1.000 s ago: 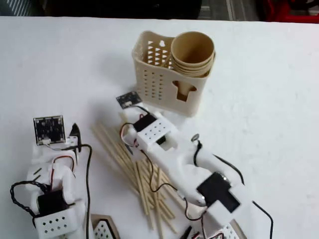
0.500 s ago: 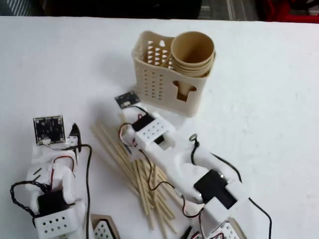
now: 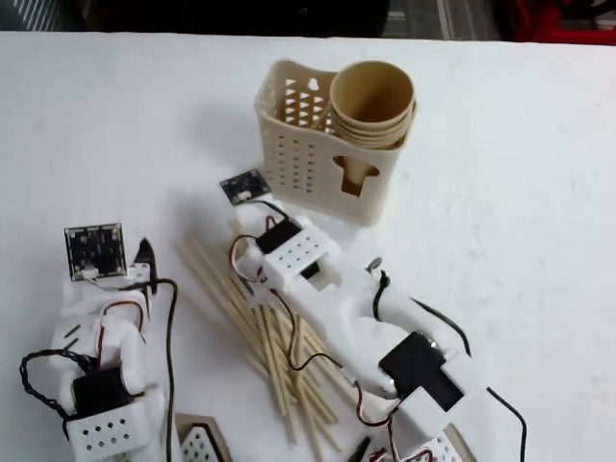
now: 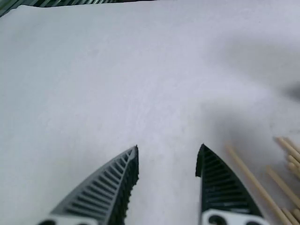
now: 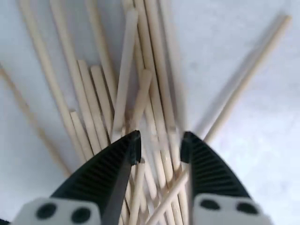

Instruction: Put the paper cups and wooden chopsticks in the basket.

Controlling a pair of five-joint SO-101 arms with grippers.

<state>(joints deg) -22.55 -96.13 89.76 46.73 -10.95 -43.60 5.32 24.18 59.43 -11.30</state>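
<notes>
Paper cups [image 3: 372,96] sit stacked inside the basket [image 3: 313,168], which stands upright on the white desk [image 3: 520,192]. The wooden chopsticks [image 3: 214,286] lie in a loose pile on the desk in front of the basket, except one in it. Right end effector [image 5: 161,140] is released, jaws parted low over the pile with a few sticks between the tips; left end effector [image 4: 167,157] is also released, jaws apart over bare desk, stick ends just beside it.
</notes>
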